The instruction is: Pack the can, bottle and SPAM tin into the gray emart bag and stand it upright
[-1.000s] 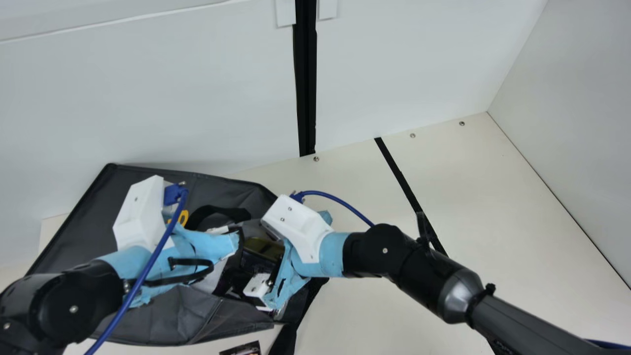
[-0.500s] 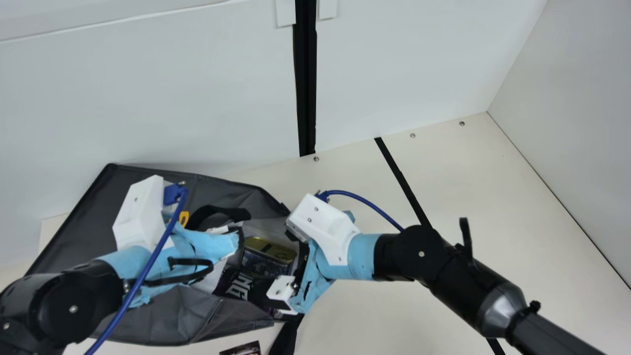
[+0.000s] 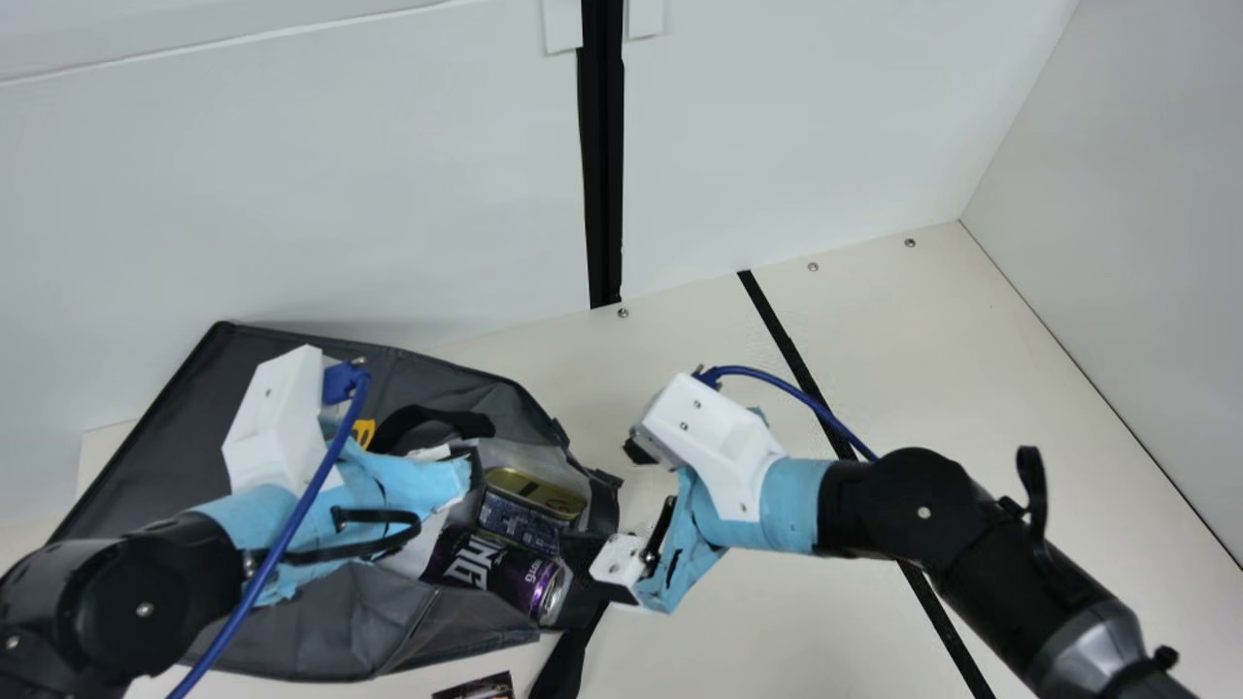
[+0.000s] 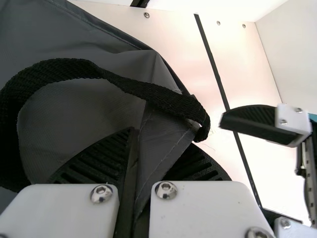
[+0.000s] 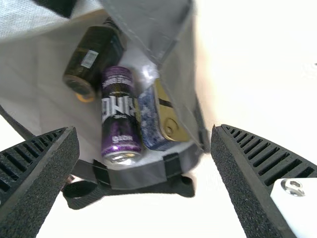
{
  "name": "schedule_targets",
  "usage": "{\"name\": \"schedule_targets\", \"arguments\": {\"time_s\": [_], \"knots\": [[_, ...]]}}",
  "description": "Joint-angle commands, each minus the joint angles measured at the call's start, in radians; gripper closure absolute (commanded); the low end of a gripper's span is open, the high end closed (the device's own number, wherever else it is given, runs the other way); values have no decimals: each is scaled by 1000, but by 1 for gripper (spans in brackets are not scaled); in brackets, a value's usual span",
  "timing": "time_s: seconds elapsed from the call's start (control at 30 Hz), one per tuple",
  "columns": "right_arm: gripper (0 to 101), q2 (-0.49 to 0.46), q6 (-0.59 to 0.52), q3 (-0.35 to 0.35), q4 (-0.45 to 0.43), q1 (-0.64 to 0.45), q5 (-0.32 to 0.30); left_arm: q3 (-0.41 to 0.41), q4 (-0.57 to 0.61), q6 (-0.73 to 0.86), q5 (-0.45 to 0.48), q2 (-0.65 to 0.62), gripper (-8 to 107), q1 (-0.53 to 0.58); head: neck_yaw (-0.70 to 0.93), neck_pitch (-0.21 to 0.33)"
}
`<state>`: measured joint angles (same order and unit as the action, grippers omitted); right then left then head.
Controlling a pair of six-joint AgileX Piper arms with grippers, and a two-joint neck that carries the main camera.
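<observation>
Bag (image 3: 136, 466): gray, lying on its side on the cream table (image 3: 874, 340), so not upright. Mouth faces toward the robot's right arm. Packing contents noted, all three inside.

Can (image 3: 505, 573): purple, lying down, silver end toward the mouth, light lettering along its side. SPAM tin (image 3: 534, 493): just beside the can, gold face and dark blue side both readable from where I stand. Bottle (image 5: 94, 62): dark brown, white label patch, lying deeper in the bag than the can, as the right wrist view shows. Whether bottle and can touch, I cannot tell.

Left gripper (image 3: 408, 478): over the bag in the main view. Left wrist view shows its two ribbed fingers drawn together on a fold of the gray cloth, which is pinched between them. Black handle (image 4: 54, 67) loops across the bag's panel beside that grip, one end of the loop passing close above the fingers.

Right gripper (image 3: 649, 485): outside the bag, near the mouth, pointed toward it. Ribbed fingers spread wide; the right wrist view has one at each side, with can and tin seen beyond the gap. Contact between its lower finger mount and the bag's dark rim: cannot tell.

Also logged: black strap (image 3: 561, 670) hanging out onto the table below the mouth in the main view; small dark printed piece (image 3: 486, 689) near it, cut off by the lower edge; black line (image 3: 791, 354) running across the table beyond the right gripper.
</observation>
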<state>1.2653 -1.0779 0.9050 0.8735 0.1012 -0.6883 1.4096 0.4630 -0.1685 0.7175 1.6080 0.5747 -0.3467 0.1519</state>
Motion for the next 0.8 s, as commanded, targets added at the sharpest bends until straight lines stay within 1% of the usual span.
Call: {"name": "schedule_targets", "arguments": {"time_s": [0.0, 0.4, 0.77], "knots": [[6, -18, 24, -2, -29, -24, -5, 0, 0, 0, 0, 0, 107, 0, -2, 23], [6, -138, 188, -12, -186, -174, -43, 0, 0, 0, 0, 0, 107, 0, -2, 23], [6, -242, 325, -41, -321, -298, -59, 0, 0, 0, 0, 0, 107, 0, -2, 23]]}}
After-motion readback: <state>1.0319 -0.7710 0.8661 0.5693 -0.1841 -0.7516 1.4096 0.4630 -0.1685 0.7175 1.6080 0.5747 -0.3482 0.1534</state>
